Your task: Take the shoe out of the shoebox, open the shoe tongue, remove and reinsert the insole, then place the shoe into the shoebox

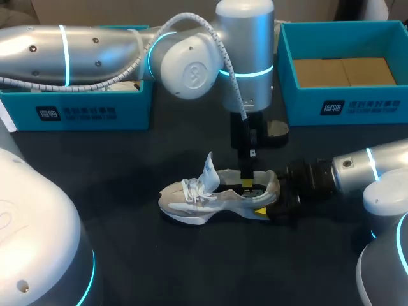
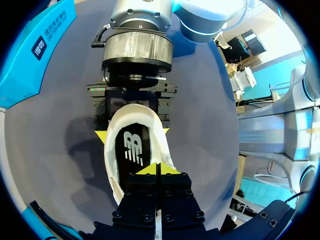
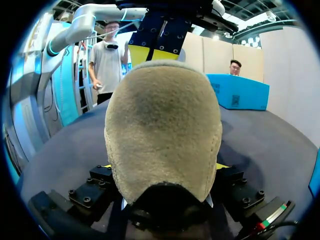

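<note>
pinning the shoe by its heel, the right gripper comes in low from the worktop's right edge with one yellow tip on each side of the heel cup, clamped on it. shoe sits on its sole mid-worktop, toe toward the left edge, outside the box at the far right corner. a second blue box lies along the far left edge, partly hidden by the left arm. tongue stands up over the laces, so the mouth is open. left gripper points straight down into the mouth, tips together with only a seam between them, right at the black insole, which looks flat in the shoe. can't tell if it presses on it or pinches an edge. handling, my read: shoe is light, the upper is soft mesh and will collapse, and the heel counter is the stiff part, so the heel clamp is the right brace. heel's outer face looks suede-like, so it should grip, not slip. insole is thin, floppy foam, likely snug against the walls. best taken at an edge and peeled up, not dragged from the middle. for the return to the box, hold across heel or midfoot, not tongue or laces. writing: white logo on the insole, and a white logo block plus a line of text on both box fronts. not reading those out.
</note>
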You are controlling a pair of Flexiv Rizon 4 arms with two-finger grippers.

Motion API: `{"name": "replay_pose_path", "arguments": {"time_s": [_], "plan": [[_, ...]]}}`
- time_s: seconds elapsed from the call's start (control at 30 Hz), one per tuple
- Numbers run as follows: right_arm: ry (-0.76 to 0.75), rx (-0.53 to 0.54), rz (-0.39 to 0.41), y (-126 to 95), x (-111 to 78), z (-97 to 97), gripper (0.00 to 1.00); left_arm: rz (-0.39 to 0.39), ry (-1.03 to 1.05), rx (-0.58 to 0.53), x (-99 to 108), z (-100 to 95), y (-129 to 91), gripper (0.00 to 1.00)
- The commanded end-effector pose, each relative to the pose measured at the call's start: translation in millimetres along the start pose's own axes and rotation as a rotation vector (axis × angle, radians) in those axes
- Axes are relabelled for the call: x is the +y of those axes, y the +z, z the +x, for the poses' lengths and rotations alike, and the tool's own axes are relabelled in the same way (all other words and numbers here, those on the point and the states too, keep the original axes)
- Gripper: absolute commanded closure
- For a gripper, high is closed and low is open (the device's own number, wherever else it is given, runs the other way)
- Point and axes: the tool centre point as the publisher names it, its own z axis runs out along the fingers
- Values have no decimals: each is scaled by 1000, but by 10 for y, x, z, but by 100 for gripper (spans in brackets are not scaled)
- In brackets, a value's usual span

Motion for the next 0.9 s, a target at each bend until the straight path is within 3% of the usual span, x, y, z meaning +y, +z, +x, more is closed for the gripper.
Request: {"name": "replay_pose_path", "arguments": {"time_s": [0.03,0.43,0.9], "plan": [[1,0,4,34,-14,-14,100,1,1,0,4,-3,-2,100],[1,0,4,34,-14,-14,100,-16,69,-17,85,-18,107,100],[1,0,4,34,-14,-14,100,-12,156,-18,190,-19,411,100]]}}
